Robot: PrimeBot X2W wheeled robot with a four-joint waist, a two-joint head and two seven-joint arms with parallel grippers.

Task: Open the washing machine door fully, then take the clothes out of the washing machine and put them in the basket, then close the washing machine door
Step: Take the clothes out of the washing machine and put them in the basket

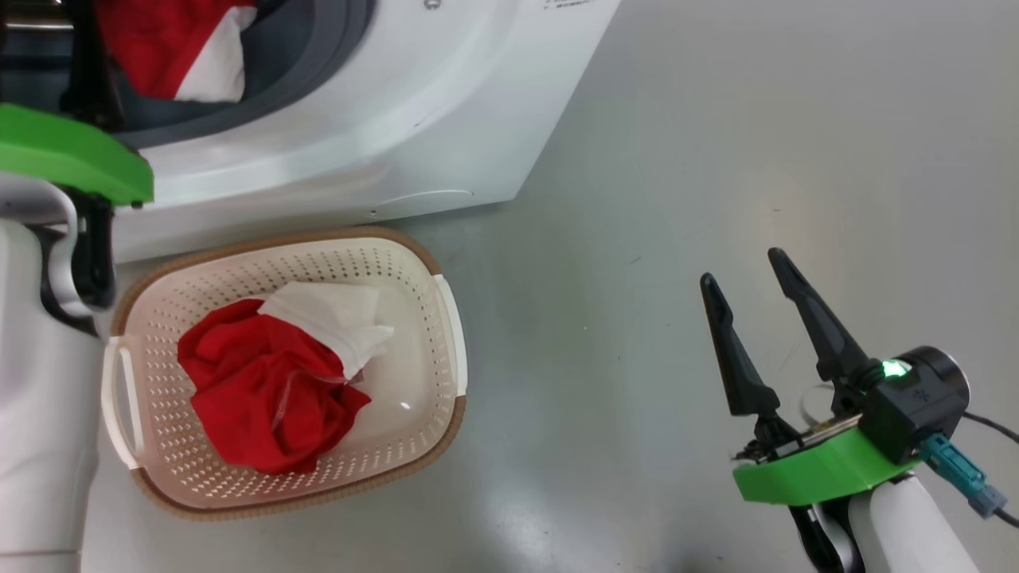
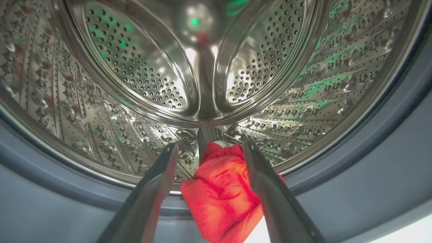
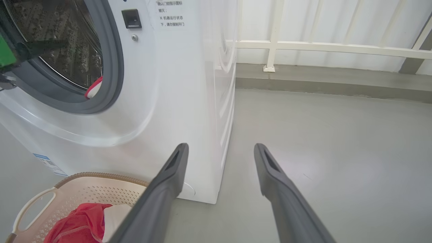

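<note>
The washing machine (image 1: 358,119), far left, is being reached into, the basket (image 1: 414,278) waiting near it. The red garment (image 2: 219,192) at the drum lip (image 2: 101,170) is being bracketed by the left gripper (image 2: 211,145), fingers apart; a deeper bite is being advised before closing. At right, the right gripper (image 1: 741,266) is idling, fingers apart

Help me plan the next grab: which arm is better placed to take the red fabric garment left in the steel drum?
Left. Left arm: open jaws at the mouth of the perforated steel drum, the red fabric garment between them. Right arm: open jaws over the grey floor.
</note>
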